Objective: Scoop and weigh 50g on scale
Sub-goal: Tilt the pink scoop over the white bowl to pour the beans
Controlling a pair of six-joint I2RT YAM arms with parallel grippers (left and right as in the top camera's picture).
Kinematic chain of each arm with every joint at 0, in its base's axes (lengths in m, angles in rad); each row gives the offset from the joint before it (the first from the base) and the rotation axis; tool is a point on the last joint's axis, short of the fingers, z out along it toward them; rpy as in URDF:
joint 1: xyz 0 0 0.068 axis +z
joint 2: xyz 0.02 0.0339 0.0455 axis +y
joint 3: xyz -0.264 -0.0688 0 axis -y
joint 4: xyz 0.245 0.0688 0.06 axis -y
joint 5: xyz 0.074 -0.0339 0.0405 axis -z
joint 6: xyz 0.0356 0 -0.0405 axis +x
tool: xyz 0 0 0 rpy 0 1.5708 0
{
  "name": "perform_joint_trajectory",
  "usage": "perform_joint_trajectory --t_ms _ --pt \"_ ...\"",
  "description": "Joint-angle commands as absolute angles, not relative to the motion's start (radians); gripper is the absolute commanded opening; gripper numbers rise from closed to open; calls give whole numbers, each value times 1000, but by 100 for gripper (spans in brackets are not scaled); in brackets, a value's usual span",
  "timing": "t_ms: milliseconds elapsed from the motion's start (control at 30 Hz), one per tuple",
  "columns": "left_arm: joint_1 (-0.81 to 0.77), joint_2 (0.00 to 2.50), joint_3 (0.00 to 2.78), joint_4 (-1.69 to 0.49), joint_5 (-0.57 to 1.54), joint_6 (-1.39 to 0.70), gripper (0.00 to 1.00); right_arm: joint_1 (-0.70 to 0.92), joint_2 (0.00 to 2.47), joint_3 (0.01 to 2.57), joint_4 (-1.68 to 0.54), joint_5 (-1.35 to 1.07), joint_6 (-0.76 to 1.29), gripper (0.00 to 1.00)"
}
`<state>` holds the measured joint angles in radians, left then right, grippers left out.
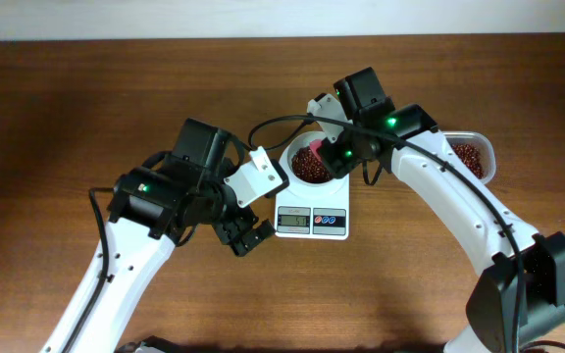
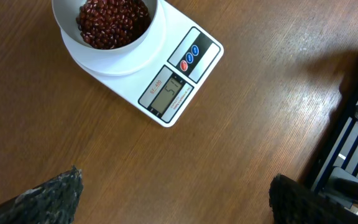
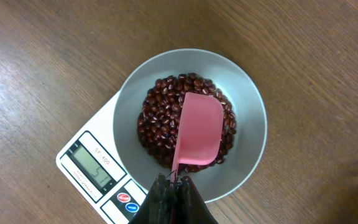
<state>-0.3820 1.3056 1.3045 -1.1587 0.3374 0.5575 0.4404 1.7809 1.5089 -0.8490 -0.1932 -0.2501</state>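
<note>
- Overhead: the scale [image 1: 312, 222] sits near the middle of the wooden table [image 1: 67, 98], its display and buttons towards the arms' bases; its white bowl [image 1: 289, 155] holds red beans [image 1: 314, 172]; the right end effector [image 1: 327, 157] hangs over the bowl, closed on a pink scoop [image 1: 307, 155]; the left end effector [image 1: 246, 235] stands just left of the scale's front edge, apart from it, fingers spread; a clear tub of beans [image 1: 471, 157] rests to the right, partly hidden by the right arm.
- Left wrist: the scale [image 2: 194, 65] lies in the upper left, turned at an angle; its grey display [image 2: 166, 94] is lit but the digits are too small to read; a red button [image 2: 184, 65] and blue buttons [image 2: 192, 55] sit beside it; the bowl [image 2: 151, 31] of beans [image 2: 112, 22] is cut off by the top edge; the two dark fingers [image 2: 48, 196] show at the bottom corners, wide apart, with bare table between them and nothing held.
- Right wrist: the bowl [image 3: 247, 124] fills the middle, on the scale [image 3: 73, 146], whose display shows at lower left; the scoop [image 3: 199, 130] lies over the beans [image 3: 157, 118], its thin handle pinched at the bottom by the closed right end effector [image 3: 174, 183].
</note>
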Motion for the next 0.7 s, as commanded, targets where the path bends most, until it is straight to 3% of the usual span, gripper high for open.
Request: perform_joint_trajectory --t_ms 0,300,667 --pt "-379 1311 1302 -1157 352 569 99 443 1753 1534 -849 -233 -220 4" --pt "-379 1311 1302 -1157 352 569 99 303 1771 1532 -850 -390 -149 4" --pt "-379 1311 1302 -1157 352 569 99 327 1849 1528 -846 -397 -187 4"
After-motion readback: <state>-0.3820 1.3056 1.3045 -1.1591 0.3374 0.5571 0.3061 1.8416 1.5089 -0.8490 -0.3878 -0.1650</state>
